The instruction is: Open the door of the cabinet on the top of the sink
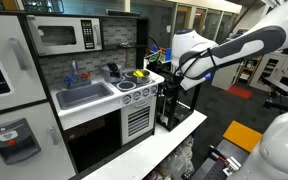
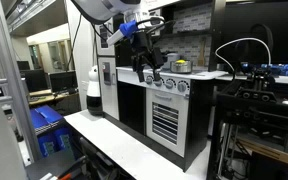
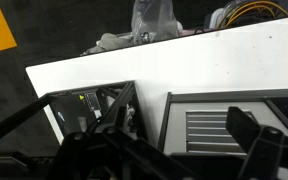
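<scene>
The door (image 1: 57, 38) of the cabinet (image 1: 90, 37) above the sink (image 1: 84, 96) stood shut and untouched while the hand (image 2: 150, 76), spread wide and empty, hung well apart by the stove (image 1: 136, 88), leaving the reach and pull undone.

Even indoor lighting, dim exterior views, blurry dark wrist foreground

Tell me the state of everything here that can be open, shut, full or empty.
Cabinet door: shut.
Oven door: shut.
Fridge door: shut.
Sink: nothing seen in it.
End effector: open, holding nothing.
</scene>
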